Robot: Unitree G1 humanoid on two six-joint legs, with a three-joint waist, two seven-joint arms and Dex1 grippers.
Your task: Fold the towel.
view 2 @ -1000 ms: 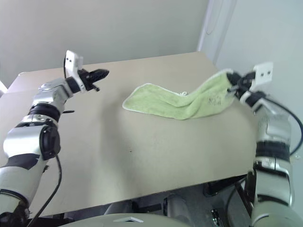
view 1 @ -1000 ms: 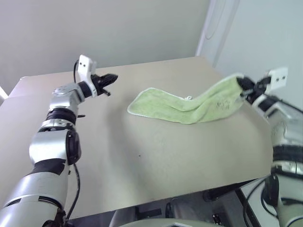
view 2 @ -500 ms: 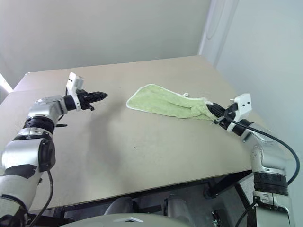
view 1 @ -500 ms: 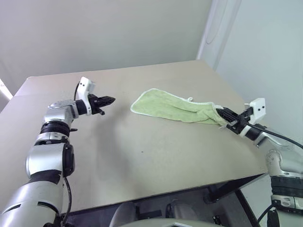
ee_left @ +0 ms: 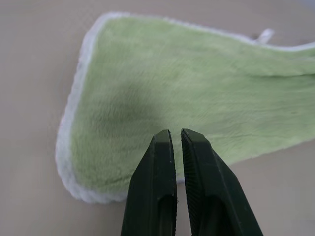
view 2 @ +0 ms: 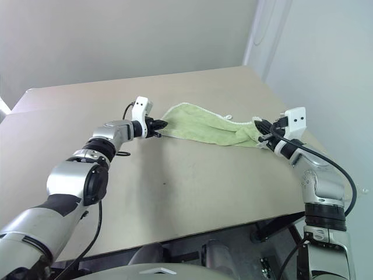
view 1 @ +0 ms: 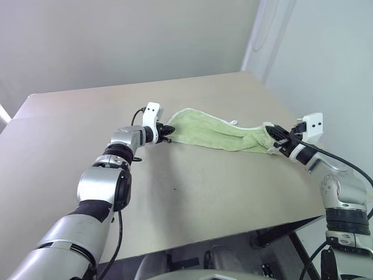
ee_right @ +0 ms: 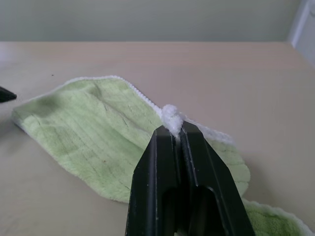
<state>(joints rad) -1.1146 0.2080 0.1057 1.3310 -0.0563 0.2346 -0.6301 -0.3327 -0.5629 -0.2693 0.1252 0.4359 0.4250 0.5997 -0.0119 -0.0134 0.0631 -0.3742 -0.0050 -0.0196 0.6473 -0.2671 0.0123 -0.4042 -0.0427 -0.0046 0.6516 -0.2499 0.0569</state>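
Observation:
The light green towel (view 1: 215, 131) lies stretched across the beige table (view 1: 204, 204), with a small white label loop (view 1: 233, 122) on its far edge. My right gripper (ee_right: 172, 129) is shut on the towel's whitish stitched edge at its right end (view 2: 256, 131), holding that end slightly off the table. My left gripper (ee_left: 176, 133) is at the towel's left end, with its tips just over the near edge of the cloth (ee_left: 147, 88). Its fingers (ee_left: 165, 147) are shut with only a slit between them and nothing in it.
The table's right edge (view 1: 303, 169) runs just beyond my right gripper and the front edge (view 1: 233, 230) is near. A pale wall (view 1: 116, 41) stands behind the table. Bare tabletop spreads in front of the towel and to its left.
My left gripper has swung right and down from open tabletop to the towel's left end. The towel's right end, held by my right gripper, now hangs lower and closer in. The camera barely shifted.

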